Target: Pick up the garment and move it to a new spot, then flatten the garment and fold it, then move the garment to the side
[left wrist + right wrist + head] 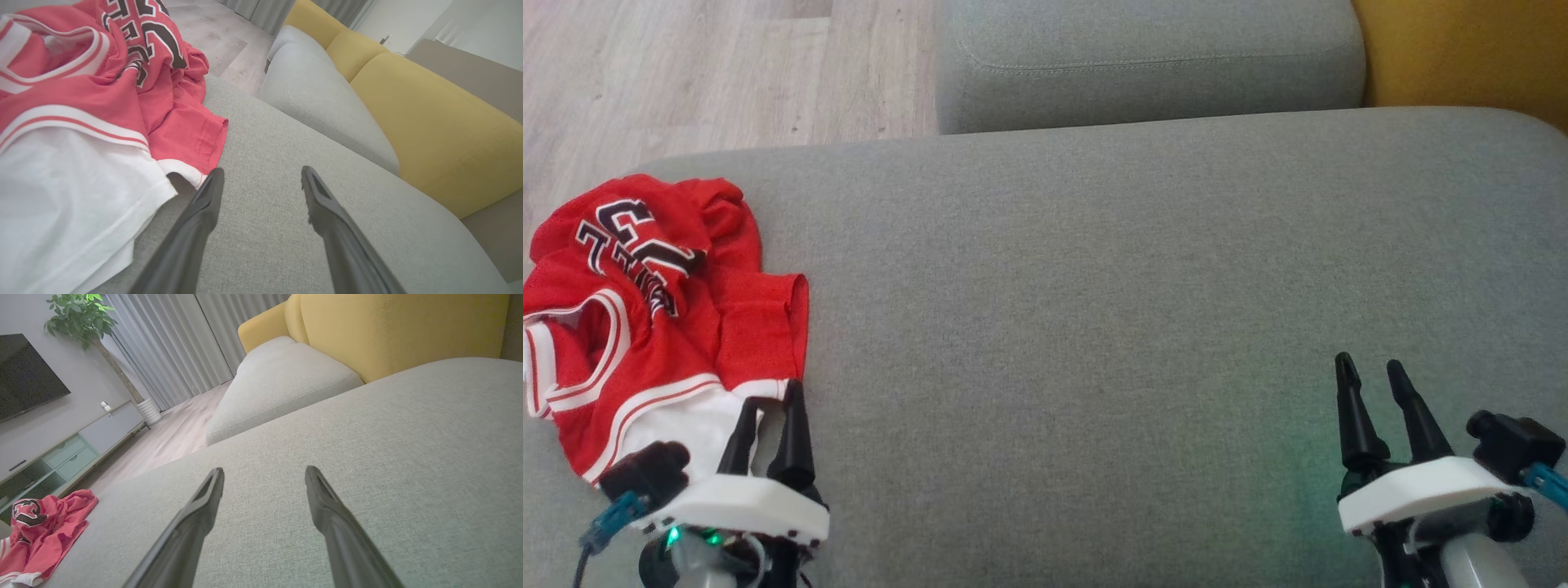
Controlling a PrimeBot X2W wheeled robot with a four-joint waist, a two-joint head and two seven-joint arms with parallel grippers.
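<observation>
my left gripper [773, 394]: jaws wide, empty, tips just beside garment [645, 302] hem | my right gripper [1369, 361]: wide, empty, well apart from it

Brightness: soft, even daylight in all views; the sofa [1094, 286] is lit without hard glare.
Source: cannot tell for sure; the wall [400, 16] behind the sofa is washed out to white.
Shadows: weak; one small dark patch on the sofa under the garment [81, 122] hem.
Colour cast: green glow on the sofa just beside the right gripper [1369, 363].
Sharpness: head view a little soft and grainy; in the wrist views the sofa weave is sharp, but the fingers [184, 245] blur near the bottom edge.
Distortion: wrist views bend the sofa edges; the curtains [171, 347] beyond the sofa lean.
</observation>
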